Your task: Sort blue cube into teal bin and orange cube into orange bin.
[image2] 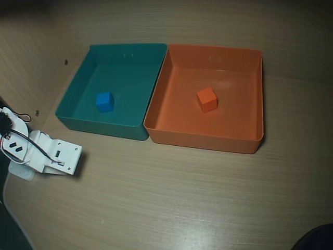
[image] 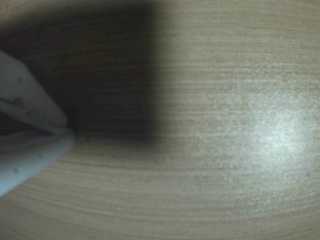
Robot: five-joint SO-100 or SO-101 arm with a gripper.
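Looks pretty much sorted already: blue cube [image2: 104, 101] sitting flat on the floor of the teal bin [image2: 78, 91], a bit left of centre in the overhead view, and orange cube [image2: 207, 99] resting near the middle of the orange bin [image2: 256, 99], well clear of every wall. Bins pushed up side by side, long walls touching. Gripper [image: 67, 131] parked low over bare wooden table [image2: 171, 198], off to the lower left in the overhead view, well apart from both bins. Fingertips meeting at a point in the wrist view with nothing between them, so closed and empty as far as can be told. Best move from here, judging by the layout: probably nothing fancy, just keep the arm clear of the bins and avoid nudging the teal wall nearest to it, since a bump could jostle the blue cube. Worth noting what each camera gives: overhead shows both bins, both cubes and the arm's white body, but no read on the jaws; wrist shows the pinched tips plus a dark shadow and a glare patch on the wood, zero cubes or bins.
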